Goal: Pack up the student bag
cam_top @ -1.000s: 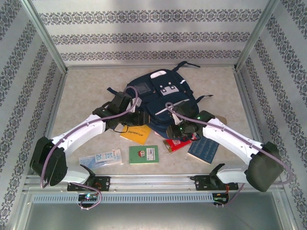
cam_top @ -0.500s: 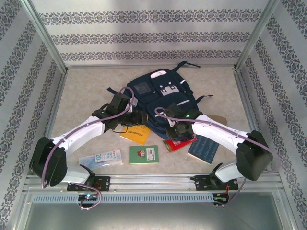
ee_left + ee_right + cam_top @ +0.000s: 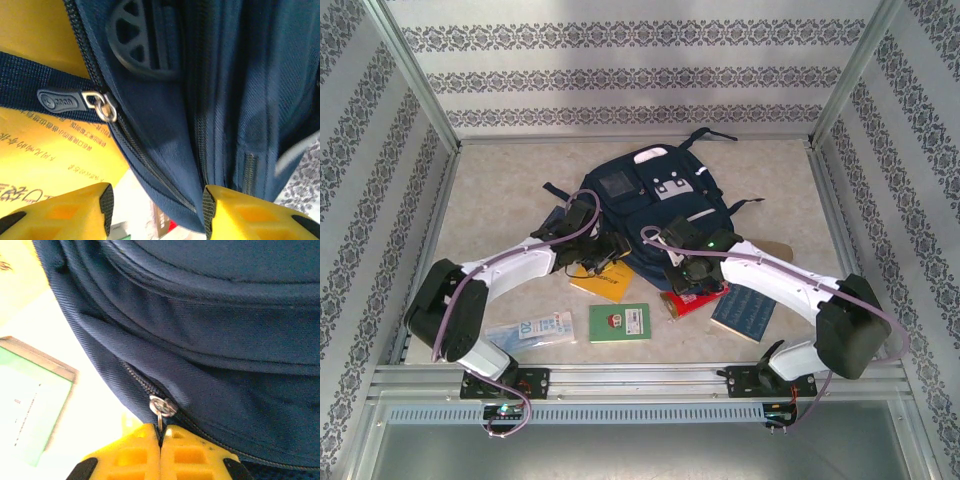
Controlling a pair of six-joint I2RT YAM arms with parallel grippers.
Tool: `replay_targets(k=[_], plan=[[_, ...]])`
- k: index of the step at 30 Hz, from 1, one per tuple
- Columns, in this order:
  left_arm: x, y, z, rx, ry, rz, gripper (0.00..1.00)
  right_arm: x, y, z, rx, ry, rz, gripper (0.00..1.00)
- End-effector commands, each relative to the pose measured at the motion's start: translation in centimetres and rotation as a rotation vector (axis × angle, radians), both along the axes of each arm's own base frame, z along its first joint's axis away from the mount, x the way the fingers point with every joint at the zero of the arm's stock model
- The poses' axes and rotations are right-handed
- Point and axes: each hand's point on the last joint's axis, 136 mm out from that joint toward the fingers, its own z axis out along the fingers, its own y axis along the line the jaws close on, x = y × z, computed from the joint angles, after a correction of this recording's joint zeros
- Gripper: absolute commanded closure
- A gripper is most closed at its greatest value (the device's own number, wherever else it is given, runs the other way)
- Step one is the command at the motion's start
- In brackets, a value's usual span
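- So, far left first: left gripper (image 3: pixel 156 197) sits at the near-left edge of the student bag (image 3: pixel 655 200), with its yellow fingers apart and holding nothing. The bag's blue edge hangs in the gap. Can't tell if either pad touches it.
- Up and left of that gap, a rubber zip pull (image 3: pixel 60 100) on a metal ring lies across a navy strap (image 3: pixel 20 75), over the yellow book (image 3: pixel 603 282).
- Bag lies flat mid-table, pockets up. Its long axis runs away from the arms toward the back wall, handle end far. Both arms reach its near edge.
- Right gripper (image 3: pixel 161 437) is at the near-right edge, fingers pressed together on the zip tab (image 3: pixel 160 419) hanging off a metal slider (image 3: pixel 161 405).
- My read: the step is unzipping, and the right arm has the grip. The zip track runs along the bag's edge either side of the slider, so the pull should follow that seam, not leave it. Left gripper looks placed to pin the fabric against the pull.
- Loose on the table, left to right: blue-white packet (image 3: pixel 530 328), green booklet (image 3: pixel 620 322), red packet (image 3: pixel 692 300), blue notebook (image 3: pixel 745 312). All are outside the bag, so packing looks unstarted.
- Surface: pale marbled table (image 3: pixel 500 200), which looks smooth. The bag will likely slide if tugged unpinned.
- Room: patterned walls (image 3: pixel 620 75) on three sides, metal frame posts at the corners.
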Motion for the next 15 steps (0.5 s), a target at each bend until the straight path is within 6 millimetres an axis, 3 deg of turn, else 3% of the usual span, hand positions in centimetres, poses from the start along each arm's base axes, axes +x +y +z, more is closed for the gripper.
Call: replay_targets(k=[1, 5, 8, 10, 15], plan=[[1.4, -1.0, -0.1, -0.074, 0.045, 0.084, 0.51, -0.5, 1.1, 0.7, 0.076, 0.003, -0.005, 1.00], [2.2, -1.2, -1.6, -0.079, 0.067, 0.127, 0.52, -0.8, 1.8, 1.0, 0.127, 0.013, -0.003, 1.00], [3.4, -1.8, -1.5, -0.091, 0.051, 0.134, 0.57, -0.9, 1.6, 0.9, 0.125, 0.012, -0.007, 1.00], [4.2, -2.0, -1.2, -0.083, 0.034, 0.138, 0.65, -1.0, 1.5, 0.8, 0.121, 0.013, -0.008, 1.00], [5.9, -1.3, 0.1, -0.051, 0.004, 0.167, 0.96, -0.9, 0.4, 0.7, 0.078, 0.010, -0.024, 1.00]])
